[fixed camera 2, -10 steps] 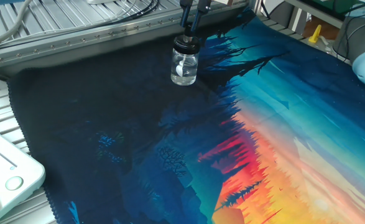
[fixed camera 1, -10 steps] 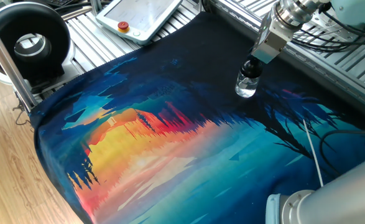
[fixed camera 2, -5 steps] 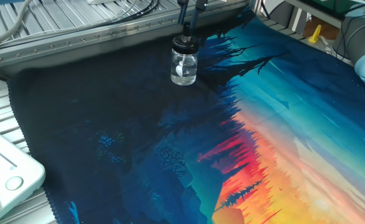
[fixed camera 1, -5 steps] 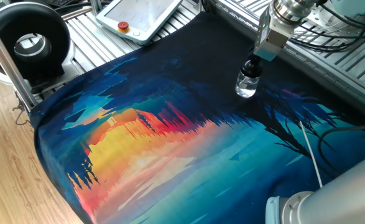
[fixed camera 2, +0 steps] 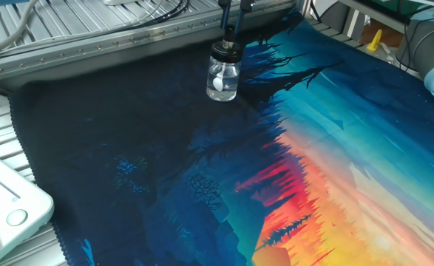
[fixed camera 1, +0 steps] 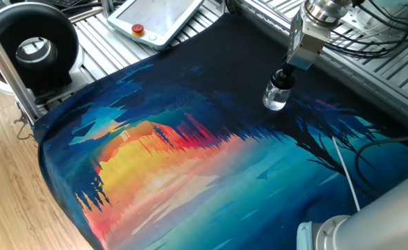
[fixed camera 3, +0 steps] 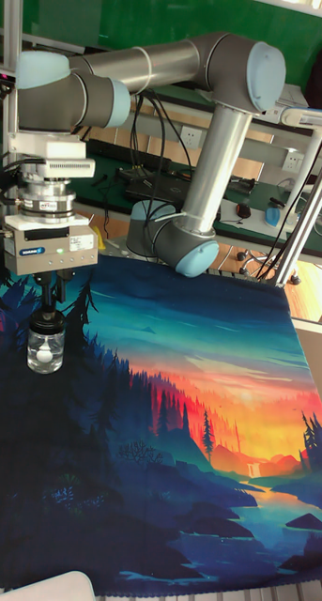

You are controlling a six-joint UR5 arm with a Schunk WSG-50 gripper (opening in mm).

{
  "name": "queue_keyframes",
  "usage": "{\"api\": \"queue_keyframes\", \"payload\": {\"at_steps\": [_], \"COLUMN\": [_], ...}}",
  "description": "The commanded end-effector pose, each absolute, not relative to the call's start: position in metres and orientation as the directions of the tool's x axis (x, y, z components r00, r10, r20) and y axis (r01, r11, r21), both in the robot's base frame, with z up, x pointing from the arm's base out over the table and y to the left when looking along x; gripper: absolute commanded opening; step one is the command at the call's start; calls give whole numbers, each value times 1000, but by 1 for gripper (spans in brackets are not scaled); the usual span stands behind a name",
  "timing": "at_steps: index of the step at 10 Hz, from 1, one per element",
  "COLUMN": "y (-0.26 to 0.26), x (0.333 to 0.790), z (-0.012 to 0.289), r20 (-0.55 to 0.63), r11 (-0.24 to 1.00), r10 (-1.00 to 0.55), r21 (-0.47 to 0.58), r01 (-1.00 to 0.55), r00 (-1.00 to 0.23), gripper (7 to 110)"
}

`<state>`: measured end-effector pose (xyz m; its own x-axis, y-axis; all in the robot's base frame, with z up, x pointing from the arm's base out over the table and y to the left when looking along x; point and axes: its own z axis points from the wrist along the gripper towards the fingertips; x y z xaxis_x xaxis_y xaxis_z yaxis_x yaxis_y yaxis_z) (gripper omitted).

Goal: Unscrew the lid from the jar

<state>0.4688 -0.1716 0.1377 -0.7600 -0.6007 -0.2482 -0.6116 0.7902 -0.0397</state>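
The jar (fixed camera 1: 275, 96) is a small clear glass one with something white inside, hanging above the dark far part of the colourful mat (fixed camera 1: 210, 167). Its black lid (fixed camera 1: 283, 76) is on top. My gripper (fixed camera 1: 288, 67) comes down from above at a slight tilt and its two thin fingers are shut on the lid's narrow tip. In the other fixed view, the jar (fixed camera 2: 222, 79) carries the lid (fixed camera 2: 225, 52) with the gripper (fixed camera 2: 231, 35) just above it. The tall fixed view shows the gripper (fixed camera 3: 48, 299) pinching the lid (fixed camera 3: 48, 320) over the jar (fixed camera 3: 46, 351).
A teach pendant (fixed camera 1: 158, 17) lies on the metal slats beyond the mat. A black round device (fixed camera 1: 30, 48) stands at the far left. Cables (fixed camera 1: 370, 42) run over the slats near the arm. The robot base (fixed camera 3: 170, 235) stands behind the mat.
The gripper has shifted slightly sideways with the lid in it. The jar has moved a little with it and leans slightly.
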Motion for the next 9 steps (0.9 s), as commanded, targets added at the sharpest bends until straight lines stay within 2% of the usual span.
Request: {"api": "queue_keyframes", "payload": {"at_steps": [1,4,8,9], "y": [-171,-160,-123,-123], "x": [470,473,505,505], "z": [140,145,166,166], "r20": [-238,-253,-400,-398], "r11": [775,741,719,721], "r10": [-622,-657,-652,-651], "r21": [-46,-41,-57,-57], "r01": [-631,-671,-693,-691], "r00": [-746,-710,-644,-646], "gripper": [22,22,22,22]}}
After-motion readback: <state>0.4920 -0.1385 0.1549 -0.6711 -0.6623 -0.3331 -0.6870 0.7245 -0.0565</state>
